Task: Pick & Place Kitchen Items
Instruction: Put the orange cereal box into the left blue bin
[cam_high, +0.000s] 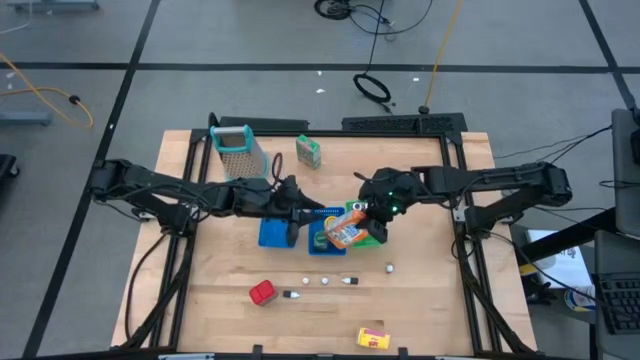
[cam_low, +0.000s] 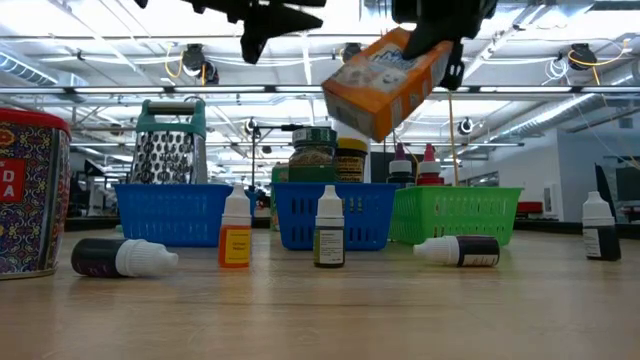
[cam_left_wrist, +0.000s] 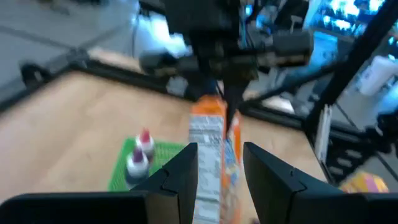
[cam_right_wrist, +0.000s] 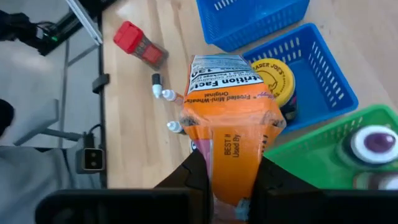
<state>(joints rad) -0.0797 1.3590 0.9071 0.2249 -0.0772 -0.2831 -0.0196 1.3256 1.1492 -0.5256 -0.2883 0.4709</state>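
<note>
Orange cardboard packet (cam_right_wrist: 230, 134) hangs tilted at frame centre of the high view, above the blue plastic baskets (cam_high: 275, 232), pinched by the right end effector (cam_high: 368, 222). Left end effector (cam_high: 297, 212), partly open, waits just beside; a bump or loose pinch could drop it outside the baskets.

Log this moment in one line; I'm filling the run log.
right gripper: shut on orange packet, aloft over blue basket | left gripper: partly open, nearby

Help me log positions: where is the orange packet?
The right hand holds the orange packet in the air at table centre, above the blue basket and green basket.
</note>
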